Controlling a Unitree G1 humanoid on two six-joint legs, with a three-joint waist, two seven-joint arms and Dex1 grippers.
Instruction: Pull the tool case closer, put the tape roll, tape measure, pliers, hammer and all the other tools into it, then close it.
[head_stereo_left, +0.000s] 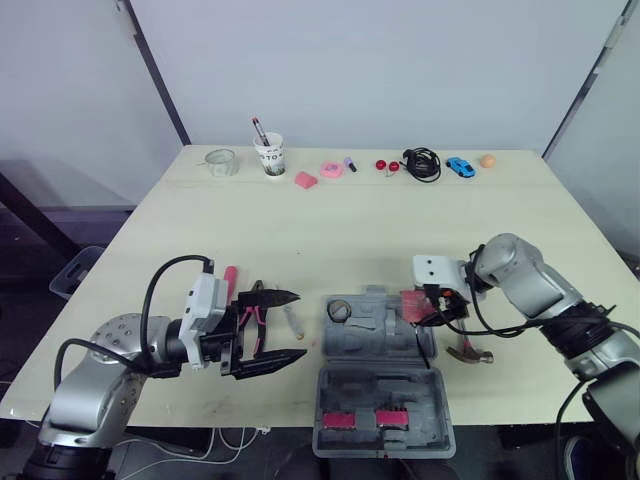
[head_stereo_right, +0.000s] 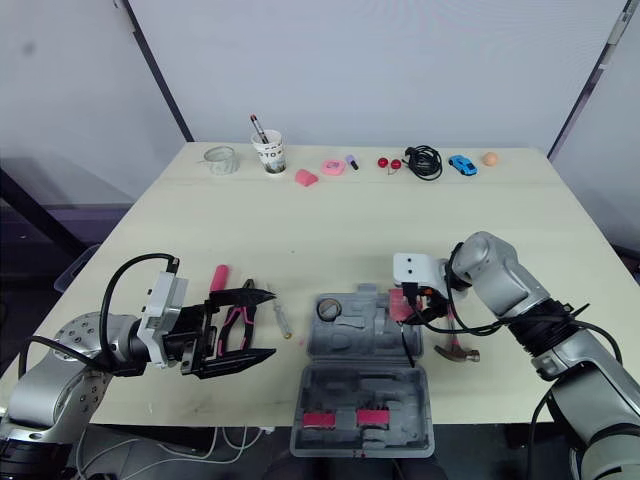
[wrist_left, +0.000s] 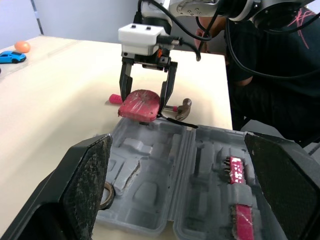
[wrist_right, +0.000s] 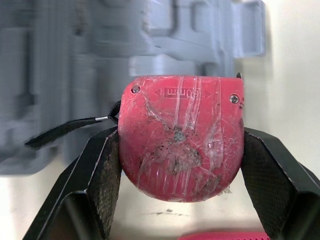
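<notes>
Though half-hidden overhead, right gripper (wrist_left: 142, 113) jaws clamp the tape measure (wrist_right: 180, 140).

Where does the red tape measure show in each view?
Left eye view: tape measure right of centre, in the right gripper, at the edge of the tool case.
Right eye view: tape measure just right of centre.
Left wrist view: tape measure beyond the case.
Right wrist view: tape measure between the fingers.
Shared landmark: the open grey tool case.
</notes>
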